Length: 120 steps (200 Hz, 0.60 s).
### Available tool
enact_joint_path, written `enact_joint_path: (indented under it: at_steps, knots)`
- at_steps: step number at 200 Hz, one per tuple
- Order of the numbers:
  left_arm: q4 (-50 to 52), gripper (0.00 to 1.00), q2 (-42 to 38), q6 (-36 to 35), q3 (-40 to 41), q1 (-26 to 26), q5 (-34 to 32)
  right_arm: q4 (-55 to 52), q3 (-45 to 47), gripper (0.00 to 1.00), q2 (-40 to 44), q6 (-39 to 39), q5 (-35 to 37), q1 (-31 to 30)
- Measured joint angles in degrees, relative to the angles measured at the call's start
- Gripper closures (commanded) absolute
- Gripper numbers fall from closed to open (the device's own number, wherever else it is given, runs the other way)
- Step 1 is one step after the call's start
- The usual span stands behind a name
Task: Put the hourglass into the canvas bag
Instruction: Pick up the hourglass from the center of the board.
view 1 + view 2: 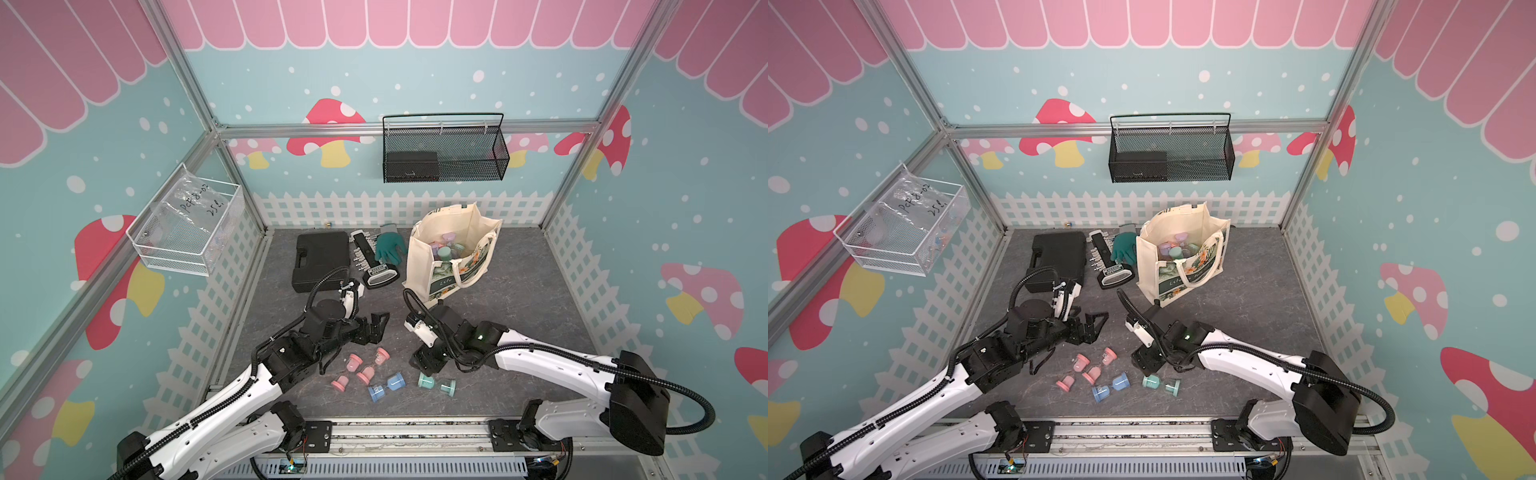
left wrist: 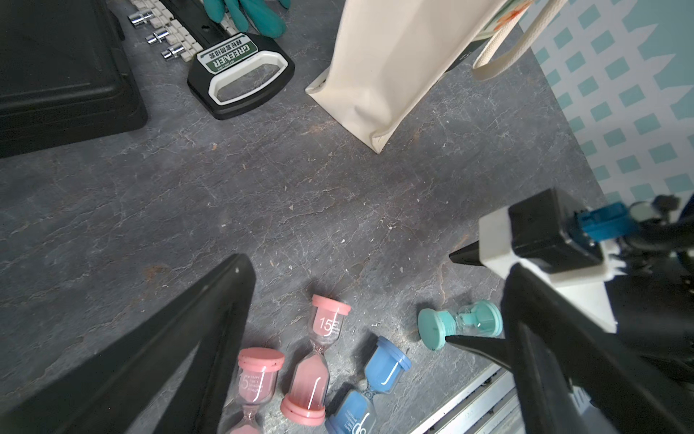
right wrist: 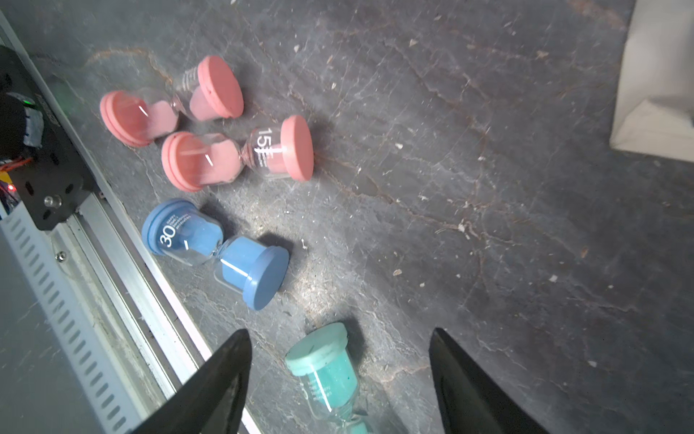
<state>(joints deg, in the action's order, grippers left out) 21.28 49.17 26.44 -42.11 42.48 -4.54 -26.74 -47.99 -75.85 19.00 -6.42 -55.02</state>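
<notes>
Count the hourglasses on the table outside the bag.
4: two pink hourglasses at the left, a blue hourglass in the middle, a teal hourglass at the right. The canvas bag holds more, partly hidden.

On my feed, cream canvas bag (image 1: 424,257) with green floral print and dark green label, pink hourglasses (image 3: 202,161), blue hourglass (image 3: 218,248), mint-teal hourglass (image 3: 323,372), teal-green glove (image 1: 388,249), black case (image 1: 320,257), dark grey veined tabletop (image 1: 519,299), pale blue walls (image 1: 685,187) with red mushrooms

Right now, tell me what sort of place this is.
Likely a staged robot test cell, not a real room: aluminium frame, mushroom-print wall panels, left arm and right arm mounted on a rail.
</notes>
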Motion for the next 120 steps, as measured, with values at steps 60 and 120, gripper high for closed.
enact_joint_path:
  at_steps: [60, 120]
  knots:
    - [0.9, 0.01, -1.3, 0.4, 1.1, 0.0, 0.0, -0.2, 2.9, 0.24, -2.6, 2.4, 0.7, -4.2]
    - [1.7, 0.01, -1.6, 0.4, 1.4, 0.0, 0.0, 0.0, 4.1, 0.26, -6.7, 4.7, 2.7, -5.9]
